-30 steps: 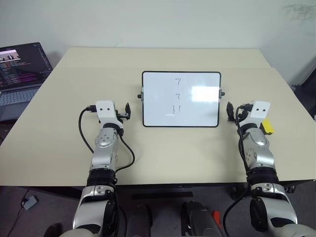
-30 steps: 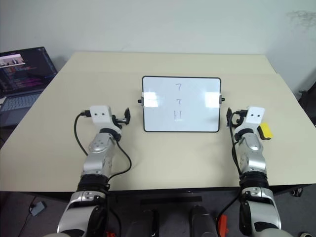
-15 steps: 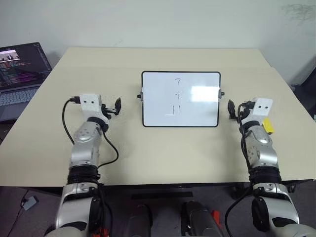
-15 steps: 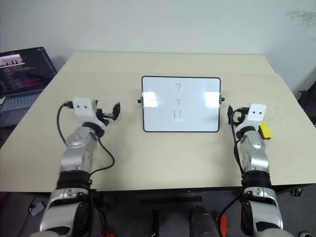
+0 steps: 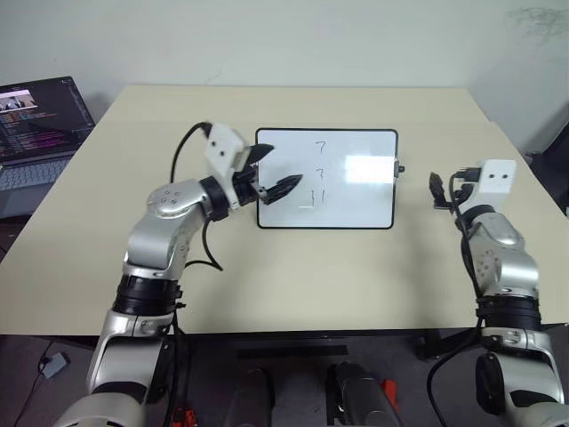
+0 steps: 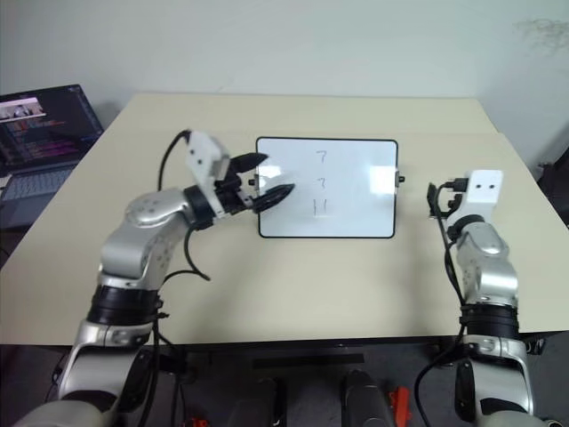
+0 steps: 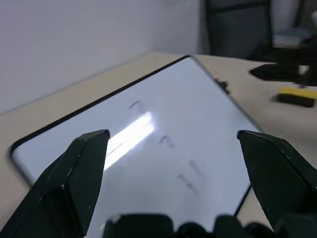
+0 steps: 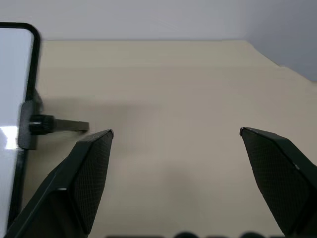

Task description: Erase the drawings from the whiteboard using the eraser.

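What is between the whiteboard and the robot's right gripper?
Just bare table, seen from the head, between the whiteboard and the right gripper.

The whiteboard (image 5: 326,179) carries the drawings (image 5: 319,173), a column of thin strokes resembling 7, 3 and 11. The laptop screen (image 5: 40,114), toward ten o'clock, shows text too small to read.

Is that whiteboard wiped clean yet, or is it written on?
Written on. The whiteboard carries the drawings, a short column of dark strokes, untouched.
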